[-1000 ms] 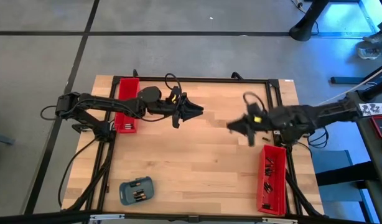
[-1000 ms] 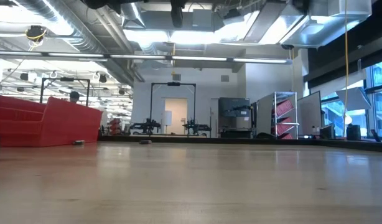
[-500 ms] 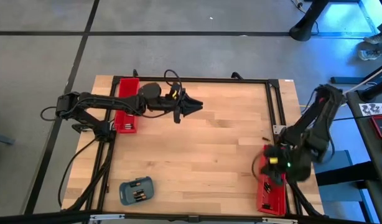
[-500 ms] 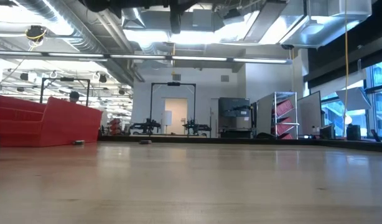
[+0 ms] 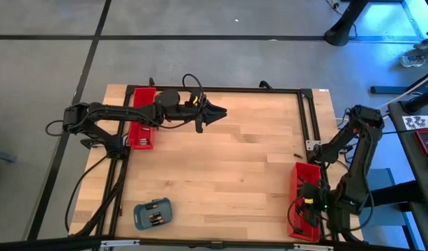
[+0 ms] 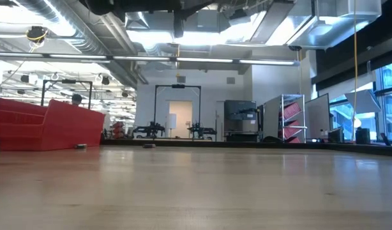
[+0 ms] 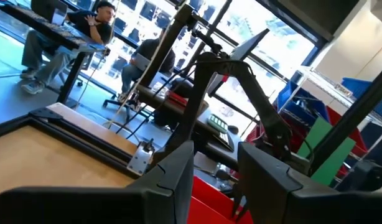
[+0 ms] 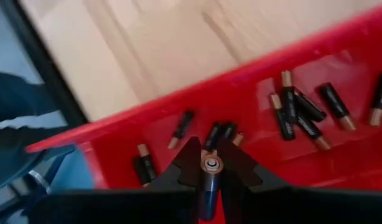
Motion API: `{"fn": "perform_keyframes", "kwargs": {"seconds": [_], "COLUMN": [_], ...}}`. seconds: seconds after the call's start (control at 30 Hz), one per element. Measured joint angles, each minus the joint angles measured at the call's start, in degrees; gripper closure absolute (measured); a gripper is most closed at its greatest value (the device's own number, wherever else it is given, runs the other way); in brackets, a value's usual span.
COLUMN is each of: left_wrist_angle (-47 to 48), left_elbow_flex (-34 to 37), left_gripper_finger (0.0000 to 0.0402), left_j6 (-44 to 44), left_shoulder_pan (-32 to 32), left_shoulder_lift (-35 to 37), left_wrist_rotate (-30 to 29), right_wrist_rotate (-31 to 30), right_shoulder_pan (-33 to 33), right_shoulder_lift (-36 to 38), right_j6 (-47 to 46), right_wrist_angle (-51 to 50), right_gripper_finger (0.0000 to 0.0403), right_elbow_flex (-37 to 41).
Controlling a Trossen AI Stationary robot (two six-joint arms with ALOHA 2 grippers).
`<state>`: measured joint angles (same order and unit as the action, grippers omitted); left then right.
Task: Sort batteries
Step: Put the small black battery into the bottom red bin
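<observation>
My right gripper hangs over the red tray at the table's near right edge, shut on one battery. Several dark, copper-ended batteries lie on that tray's floor below it. In the high view the right gripper stands above the tray's near half. My left gripper is raised over the table's far middle, pointing level toward the right edge. In the left wrist view its fingers stand apart with nothing between them. My right gripper pinches the battery by its sides between the two fingers. The battery lies along the fingers, its round metal end facing the wrist camera. The fingers point steeply down from above, and the battery is clear of the tray floor.
A second red tray with batteries sits at the far left, behind the left arm; it also shows in the low view. A blue-grey tray holding batteries lies near the front left. A small dark piece lies on the wood by the right rail.
My right gripper has swung from the table's right middle toward the near right corner, sunk and tipped from nearly level to pointing down over the red tray, staying shut on the battery. My left gripper has drifted a little toward the far edge.
</observation>
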<state>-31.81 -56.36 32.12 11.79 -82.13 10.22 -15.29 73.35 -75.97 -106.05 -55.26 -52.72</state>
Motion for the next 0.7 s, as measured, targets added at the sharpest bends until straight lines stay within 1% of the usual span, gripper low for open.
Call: {"fn": "perform_keyframes", "kwargs": {"seconds": [0.13,0.33,0.5,0.7], "left_wrist_angle": [0.1,0.3,0.3,0.8], "left_elbow_flex": [0.0,0.0,0.0,0.0], "left_gripper_finger": [0.0286,0.0286,0.0286,0.0286], "left_j6": [0.0,0.7,1.4,2.4], "left_shoulder_pan": [0.0,0.0,-0.2,-0.2], "left_shoulder_lift": [0.0,0.0,0.0,0.0], "left_wrist_rotate": [-0.4,-0.5,-0.5,-0.4], "right_wrist_rotate": [-1.0,-1.0,0.2,1.4], "right_shoulder_pan": [0.2,-0.4,-0.2,-0.2], "right_shoulder_lift": [-1.0,-1.1,-1.1,-1.5], "right_j6": [-1.8,-1.4,2.7,11.7], "right_wrist_angle": [1.5,4.7,6.6,7.0], "right_gripper_finger": [0.0376,0.0376,0.0376,0.0371], "right_elbow_flex": [2.7,6.6,8.8,10.0]}}
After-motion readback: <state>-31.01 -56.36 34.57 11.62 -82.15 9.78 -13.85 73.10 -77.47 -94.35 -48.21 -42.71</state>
